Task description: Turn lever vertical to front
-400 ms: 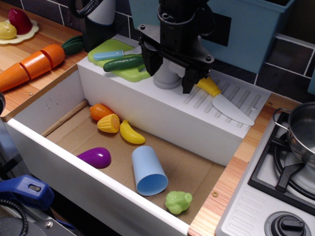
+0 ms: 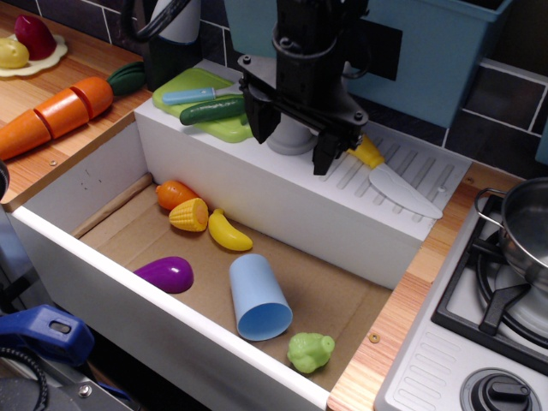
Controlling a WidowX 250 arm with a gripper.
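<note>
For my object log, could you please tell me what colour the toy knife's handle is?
Yellow; the knife handle shows in the observation.image view, beside the tool.

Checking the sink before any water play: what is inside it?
In the sink: an orange vegetable, corn, a banana, a purple eggplant, a tipped blue cup and a green toy. The near wall hides the floor's front strip.

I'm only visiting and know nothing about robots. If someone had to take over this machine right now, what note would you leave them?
Gripper: open, fingers straddling the grey tap column on the white ledge, holding nothing.
Lever: hidden behind the gripper body, so its position cannot be read.
Nearby: yellow-handled toy knife lies just beside the right finger; green cutting board with cucumber on the other side.
Done: gripper is at the tap.
Left: catch the lever and swing it to the front; confirm once the view clears.
</note>
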